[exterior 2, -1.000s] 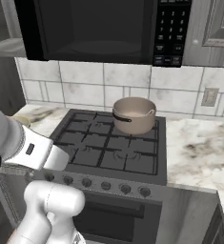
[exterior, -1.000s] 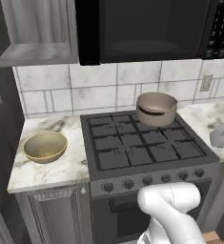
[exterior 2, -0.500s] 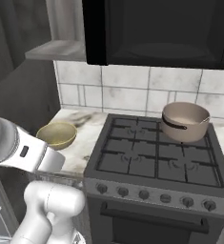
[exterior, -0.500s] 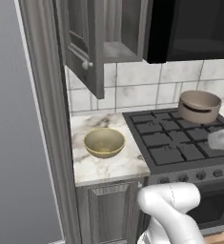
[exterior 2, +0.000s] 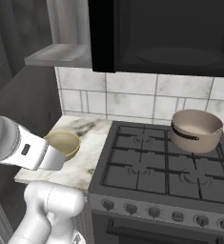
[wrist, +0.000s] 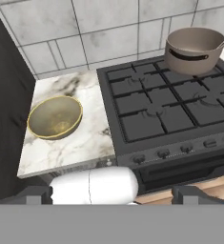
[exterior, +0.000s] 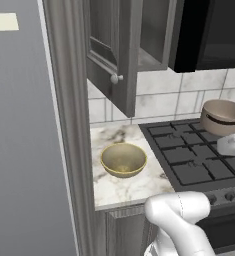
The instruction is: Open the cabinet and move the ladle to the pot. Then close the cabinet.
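Cabinet (exterior: 120, 55) door hangs ajar above the marble worktop (exterior: 125, 187), knob (exterior: 116, 78) facing out. Pot (exterior 2: 195, 129) sits on the stove's (exterior 2: 166, 167) back burner; yellow bowl (wrist: 55, 116) on the worktop beside the stove. End effector (wrist: 112, 194) fingers spread wide, gripping nothing.
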Robot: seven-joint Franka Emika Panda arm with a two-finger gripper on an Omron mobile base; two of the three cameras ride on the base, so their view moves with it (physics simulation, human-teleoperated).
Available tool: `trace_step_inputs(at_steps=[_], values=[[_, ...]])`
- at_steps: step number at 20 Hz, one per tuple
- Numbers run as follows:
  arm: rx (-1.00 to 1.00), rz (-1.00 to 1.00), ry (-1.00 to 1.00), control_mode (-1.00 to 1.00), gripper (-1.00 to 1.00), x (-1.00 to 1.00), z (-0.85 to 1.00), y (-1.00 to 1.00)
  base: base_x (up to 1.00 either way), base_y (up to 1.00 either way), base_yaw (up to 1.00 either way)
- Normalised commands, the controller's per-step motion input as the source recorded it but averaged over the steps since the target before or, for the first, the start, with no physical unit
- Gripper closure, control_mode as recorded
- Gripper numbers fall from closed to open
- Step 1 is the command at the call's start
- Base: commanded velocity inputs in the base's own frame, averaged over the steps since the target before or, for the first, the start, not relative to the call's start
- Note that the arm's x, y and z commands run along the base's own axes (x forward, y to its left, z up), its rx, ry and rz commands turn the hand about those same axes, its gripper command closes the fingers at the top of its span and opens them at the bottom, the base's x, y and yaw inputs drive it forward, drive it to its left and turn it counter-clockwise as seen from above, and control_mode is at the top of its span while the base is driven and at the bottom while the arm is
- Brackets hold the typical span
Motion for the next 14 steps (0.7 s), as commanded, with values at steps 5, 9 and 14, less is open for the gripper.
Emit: trace_step_inputs(at_steps=[5,9,14], values=[[0.0,0.0,0.0,1.0,-1.0,0.0,0.0,0.0,0.54,0.33,0.0],[0.0,0.0,0.01,-1.0,-1.0,0.02,0.08,0.22,0.0,0.0,0.0],[0.0,0.01,0.0,-1.0,-1.0,-0.27,0.44,0.31,0.0,0.0,0.0]])
